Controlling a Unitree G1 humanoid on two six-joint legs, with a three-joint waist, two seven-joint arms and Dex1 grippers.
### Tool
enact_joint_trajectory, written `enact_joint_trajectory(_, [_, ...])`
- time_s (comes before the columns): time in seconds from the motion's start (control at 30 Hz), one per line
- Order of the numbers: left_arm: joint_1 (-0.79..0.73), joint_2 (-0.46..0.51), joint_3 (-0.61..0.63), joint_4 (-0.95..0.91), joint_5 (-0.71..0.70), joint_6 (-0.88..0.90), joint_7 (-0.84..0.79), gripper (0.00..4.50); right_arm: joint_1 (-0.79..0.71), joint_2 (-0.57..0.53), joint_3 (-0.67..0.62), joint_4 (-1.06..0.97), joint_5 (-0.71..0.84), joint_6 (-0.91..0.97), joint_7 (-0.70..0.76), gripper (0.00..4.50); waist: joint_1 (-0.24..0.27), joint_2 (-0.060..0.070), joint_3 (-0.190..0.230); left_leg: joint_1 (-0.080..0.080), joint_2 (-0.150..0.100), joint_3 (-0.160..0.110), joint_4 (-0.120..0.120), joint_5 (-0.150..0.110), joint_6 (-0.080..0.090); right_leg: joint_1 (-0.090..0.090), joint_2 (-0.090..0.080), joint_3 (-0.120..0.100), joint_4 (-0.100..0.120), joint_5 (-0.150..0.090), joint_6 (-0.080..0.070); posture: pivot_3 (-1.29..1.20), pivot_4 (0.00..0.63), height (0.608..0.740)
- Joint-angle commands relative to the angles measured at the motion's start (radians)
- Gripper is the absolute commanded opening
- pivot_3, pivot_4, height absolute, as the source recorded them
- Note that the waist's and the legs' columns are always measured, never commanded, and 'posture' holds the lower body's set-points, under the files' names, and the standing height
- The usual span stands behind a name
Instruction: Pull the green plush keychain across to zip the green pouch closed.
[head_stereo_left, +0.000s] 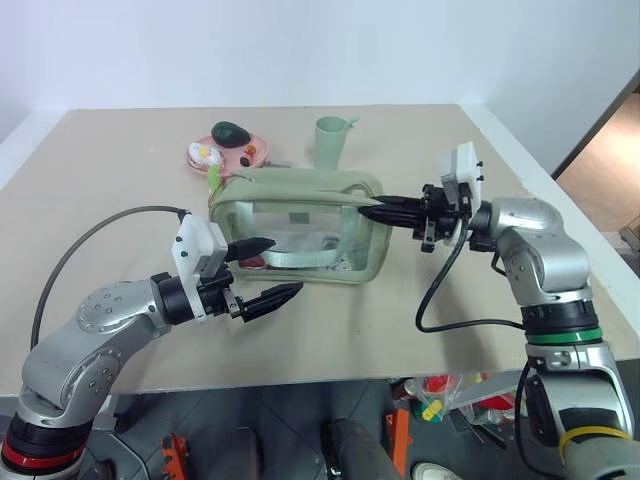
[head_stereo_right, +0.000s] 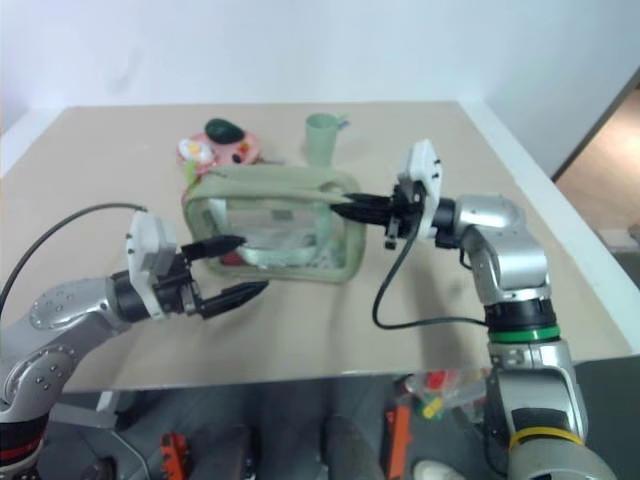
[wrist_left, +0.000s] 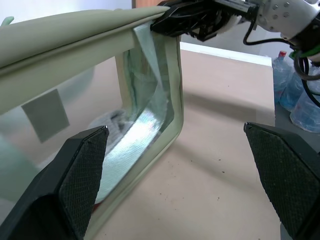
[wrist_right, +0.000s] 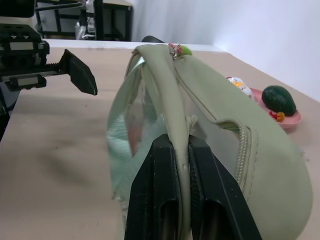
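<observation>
right pincer clamped on green pouch right-end rim | left pincer gaping, empty, near its left front | green plush keychain at far-left zipper end; I judge left nearer, zipper runs left-right

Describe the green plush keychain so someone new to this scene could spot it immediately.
On the tan table stands the sage-green pouch. At its top corner nearest the pink plate hangs the green plush keychain: small, fuzzy and lime-bright, unlike the dark avocado toy and pale cup behind.
</observation>
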Motion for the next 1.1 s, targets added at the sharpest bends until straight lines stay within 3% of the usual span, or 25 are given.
enact_joint_trajectory(0.03, [-0.017,0.002,0.001,-0.029,0.003,-0.011,-0.003,4.5,-0.038,-0.01,-0.012,0.056,-0.024,-0.116,0.059,0.04,0.0,0.0,0.0,0.0,0.0,0.0,0.0,0.0,0.0,0.0,0.0,0.0,0.0,0.0,0.0,0.0,0.15,0.74])
enact_joint_trajectory(0.4, [-0.022,-0.003,0.027,-0.034,-0.025,0.025,0.038,4.5,-0.075,0.002,0.018,0.208,-0.097,-0.291,0.122,0.04,0.0,0.0,0.0,0.001,0.0,0.0,0.0,0.0,0.0,0.0,0.0,0.0,0.0,0.0,0.0,0.0,0.15,0.74])
enact_joint_trajectory(0.63, [0.015,0.043,0.32,-0.024,-0.287,0.128,0.185,4.5,-0.054,-0.014,0.005,0.206,-0.109,-0.297,0.096,0.04,0.0,0.0,0.0,0.001,0.001,0.0,0.0,0.0,0.0,0.0,0.0,-0.001,0.001,0.002,0.003,0.0,0.15,0.74])
enact_joint_trajectory(0.77, [0.022,0.074,0.365,0.095,-0.197,0.085,0.18,4.5,-0.053,-0.02,0.002,0.191,-0.104,-0.287,0.091,0.04,0.0,0.0,0.0,0.001,0.0,0.0,0.001,0.0,0.0,0.001,0.0,0.0,0.001,0.0,0.0,0.0,0.15,0.74])
enact_joint_trajectory(0.87, [0.005,0.085,0.33,0.203,-0.11,0.059,0.178,4.5,-0.045,-0.026,0.006,0.178,-0.109,-0.29,0.092,0.04,0.001,0.0,0.0,0.001,-0.001,0.0,0.001,0.001,-0.002,0.001,-0.001,0.0,0.001,0.0,0.0,0.0,0.15,0.74])
enact_joint_trajectory(1.1, [-0.129,-0.003,0.292,0.404,-0.066,0.067,0.225,4.5,-0.02,-0.037,0.007,0.114,-0.106,-0.269,0.078,0.04,0.002,0.0,0.0,0.0,-0.001,0.0,0.001,0.001,-0.002,0.001,-0.001,-0.001,0.0,0.001,0.001,0.0,0.15,0.74])
